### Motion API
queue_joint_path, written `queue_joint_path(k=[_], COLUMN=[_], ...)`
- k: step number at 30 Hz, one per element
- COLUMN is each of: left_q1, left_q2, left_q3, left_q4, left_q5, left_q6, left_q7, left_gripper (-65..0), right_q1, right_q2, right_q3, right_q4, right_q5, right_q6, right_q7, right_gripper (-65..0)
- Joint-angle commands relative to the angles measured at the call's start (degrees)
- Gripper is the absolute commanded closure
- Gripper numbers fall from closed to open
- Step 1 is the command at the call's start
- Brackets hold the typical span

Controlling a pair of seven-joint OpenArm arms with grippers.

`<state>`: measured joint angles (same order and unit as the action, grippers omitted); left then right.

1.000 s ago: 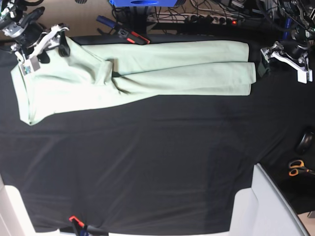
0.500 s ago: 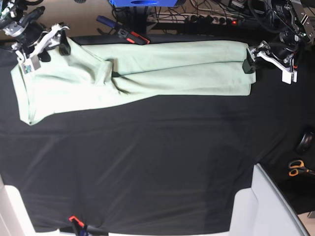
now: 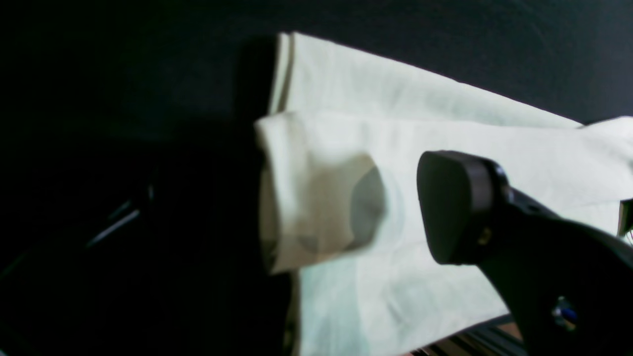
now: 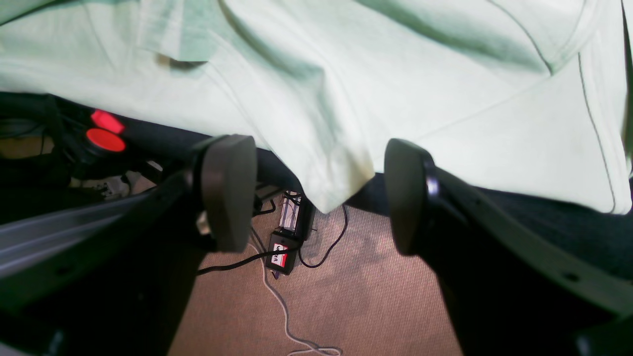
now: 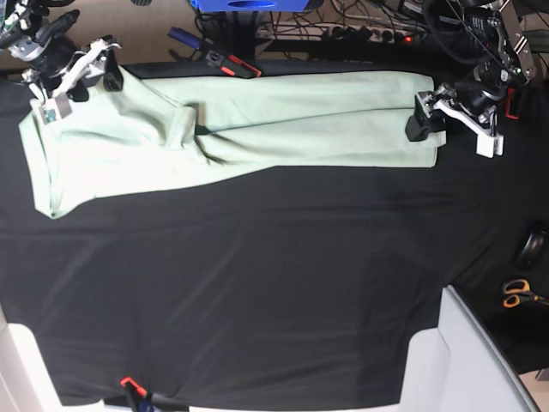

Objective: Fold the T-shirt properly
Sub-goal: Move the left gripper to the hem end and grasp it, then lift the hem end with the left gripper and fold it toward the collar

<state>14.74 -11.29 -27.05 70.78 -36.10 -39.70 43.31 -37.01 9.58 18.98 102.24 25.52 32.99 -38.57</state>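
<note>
The pale mint T-shirt [image 5: 232,129] lies folded into a long band across the far side of the black tablecloth [image 5: 257,283]. My left gripper [image 5: 420,116] hovers open over the band's right end. In the left wrist view one finger [image 3: 455,207] is above the cloth, and the other shows as a dark shape over the black tablecloth beside the hem [image 3: 296,198]. My right gripper [image 5: 93,86] is open at the shirt's far left corner. In the right wrist view its fingers [image 4: 230,190] straddle a cloth corner [image 4: 326,193] that hangs over the table edge, unpinched.
Orange scissors [image 5: 517,294] and a dark round object [image 5: 532,246] lie at the right edge. A white panel [image 5: 472,360] stands at the front right. A black and orange tool [image 5: 232,64] sits at the far edge. Cables and a plug [image 4: 282,247] lie on the floor beyond.
My left gripper has moved left from beside the table's right side onto the shirt's right end. The right gripper has shifted only slightly at the left corner.
</note>
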Motion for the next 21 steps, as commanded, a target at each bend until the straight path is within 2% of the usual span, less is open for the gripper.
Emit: queue_joint_path(k=[1, 4, 7, 11, 14, 19, 21], left_q1=[0.07, -0.02, -0.02, -0.02, -0.11, -1.86, -2.13], left_q2=[0.52, 0.52, 0.52, 0.26, -1.33, -4.05, -5.28], left_q3=[2.04, 4.41, 4.67, 4.23, 4.23, 4.06, 1.77], left_q4=[-0.41, -0.41, -0.41, -0.5, -0.41, 0.12, 0.12], left_q5=[1.15, 1.15, 1.15, 1.15, 1.15, 1.06, 1.06], left_q6=[-0.3, -0.3, -0.3, -0.3, -0.3, -0.3, -0.3], left_q7=[3.06, 3.06, 3.24, 3.33, 3.24, 3.15, 3.15], left_gripper=[-63.2, -41.7, -22.8, -11.9, 0.0, 0.0, 0.0], right_q1=[-0.22, -0.22, -0.13, -0.13, -0.13, -0.13, -0.13], right_q2=[0.57, 0.57, 0.57, 0.57, 0.57, 0.57, 0.57], right_q3=[0.23, 0.23, 0.23, 0.23, 0.23, 0.23, 0.23], right_q4=[1.02, 1.02, 1.02, 1.02, 1.02, 1.02, 1.02], right_q5=[0.81, 0.81, 0.81, 0.81, 0.81, 0.81, 0.81], right_q6=[0.37, 0.37, 0.37, 0.37, 0.37, 0.37, 0.37], right_q7=[1.16, 1.16, 1.25, 1.25, 1.25, 1.25, 1.25], right_gripper=[-38.0, -38.0, -38.0, -38.0, -38.0, -38.0, -38.0])
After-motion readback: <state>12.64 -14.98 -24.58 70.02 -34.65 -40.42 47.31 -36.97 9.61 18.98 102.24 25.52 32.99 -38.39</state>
